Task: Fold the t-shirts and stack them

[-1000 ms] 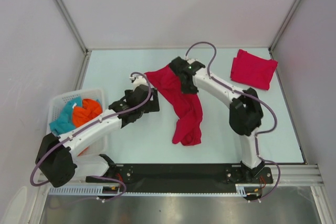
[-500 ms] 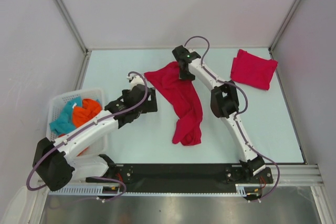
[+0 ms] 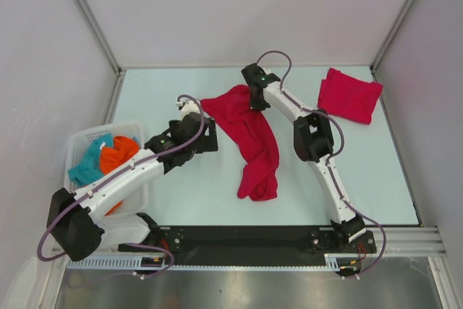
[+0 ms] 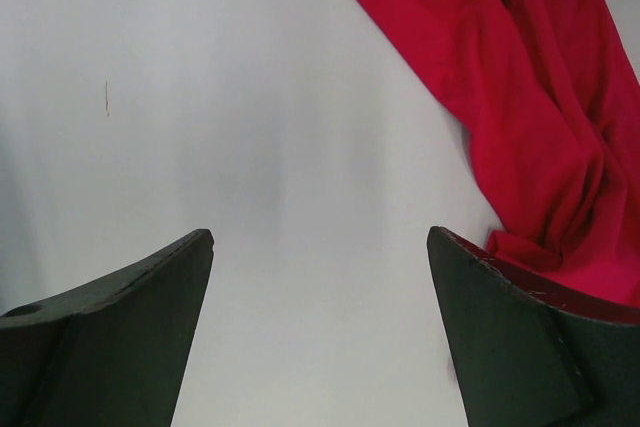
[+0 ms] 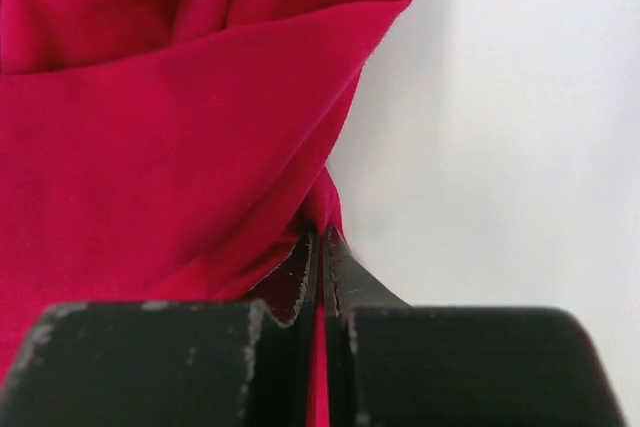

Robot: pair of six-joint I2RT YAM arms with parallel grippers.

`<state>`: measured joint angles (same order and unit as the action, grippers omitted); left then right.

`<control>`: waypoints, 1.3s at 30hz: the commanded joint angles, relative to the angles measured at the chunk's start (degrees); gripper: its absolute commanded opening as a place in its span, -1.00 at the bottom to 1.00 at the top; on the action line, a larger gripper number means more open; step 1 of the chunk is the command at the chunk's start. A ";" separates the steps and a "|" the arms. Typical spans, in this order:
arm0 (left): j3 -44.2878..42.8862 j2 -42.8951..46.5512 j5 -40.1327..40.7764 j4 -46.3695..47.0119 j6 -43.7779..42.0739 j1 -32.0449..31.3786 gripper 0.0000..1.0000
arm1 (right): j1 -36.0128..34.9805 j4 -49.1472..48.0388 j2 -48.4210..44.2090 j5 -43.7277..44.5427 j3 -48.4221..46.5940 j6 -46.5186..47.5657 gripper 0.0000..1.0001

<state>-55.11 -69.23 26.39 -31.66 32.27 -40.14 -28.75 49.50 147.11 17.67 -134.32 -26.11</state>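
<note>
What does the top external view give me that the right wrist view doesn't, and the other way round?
Only the top external view shows the folded t-shirt at the far right, the basket of teal and orange cloth, and the left end effector beside the loose t-shirt. Only the right wrist view shows the right end effector shut on a fold at that shirt's edge. Both show the red cloth lying on the table.

Centre of pale flat table (image 3: 181,200): crumpled crimson cloth t-shirt (image 3: 249,142). Far right corner, well apart: folded crimson cloth t-shirt (image 3: 349,95). Left edge: white slatted plastic basket (image 3: 78,137), holding teal cloth (image 3: 88,166) and orange cloth (image 3: 119,153) side by side.
</note>
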 commanded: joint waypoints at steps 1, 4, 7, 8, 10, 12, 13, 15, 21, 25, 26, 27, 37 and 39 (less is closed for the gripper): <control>-2.28 0.59 0.50 -0.51 -1.42 0.41 0.88 | 2.21 0.96 -1.29 5.78 3.80 -0.69 -1.00; -1.84 0.50 0.77 -0.42 -1.60 0.41 0.88 | 3.70 0.87 -3.14 10.53 4.86 -2.28 -1.00; -1.67 0.76 0.85 -0.33 -1.69 0.41 0.88 | 5.46 1.04 -4.46 14.14 5.30 -4.03 -1.00; -1.49 0.77 0.85 -0.42 -1.69 0.41 0.88 | 6.33 1.30 -4.64 14.84 5.39 -4.47 -1.00; -1.14 0.77 0.85 -0.33 -1.86 0.41 0.88 | 7.04 1.31 -5.25 17.65 6.09 -5.53 -1.00; -0.88 0.94 0.85 -0.16 -1.77 0.41 0.88 | 8.27 1.13 -5.95 19.49 6.88 -6.23 -1.00; -0.70 1.11 0.77 -0.16 -1.86 0.41 0.88 | 8.71 0.87 -6.65 19.94 8.10 -6.76 -1.00; -0.44 1.47 0.77 -0.16 -1.77 0.41 0.88 | 10.20 -0.44 -7.18 20.04 9.34 -6.68 -1.00; 0.44 1.12 -0.20 1.16 -1.77 0.41 0.88 | 11.18 5.67 -2.01 14.85 -1.10 -2.20 -0.82; 0.79 -0.02 -1.25 2.21 -1.60 0.41 0.88 | 6.45 6.23 -6.73 16.87 -0.77 0.26 -0.56; 0.88 -0.03 -1.60 2.48 -1.60 0.41 0.88 | 5.47 5.79 -8.31 17.13 0.80 0.79 -0.41; 1.06 -0.20 -2.13 3.00 -1.34 0.41 0.88 | 4.42 5.44 -11.64 17.31 1.42 1.58 -0.38; 1.41 0.67 -3.28 2.84 -0.98 0.41 0.88 | -8.33 8.86 -36.49 15.20 31.96 -9.90 -0.25; 1.50 1.82 -3.02 1.96 -0.81 0.50 0.88 | -9.39 8.60 -41.35 14.50 38.67 -12.47 -0.25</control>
<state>-54.11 -69.67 23.57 -30.13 31.44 -40.10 -36.95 55.48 115.96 31.46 -106.50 -30.94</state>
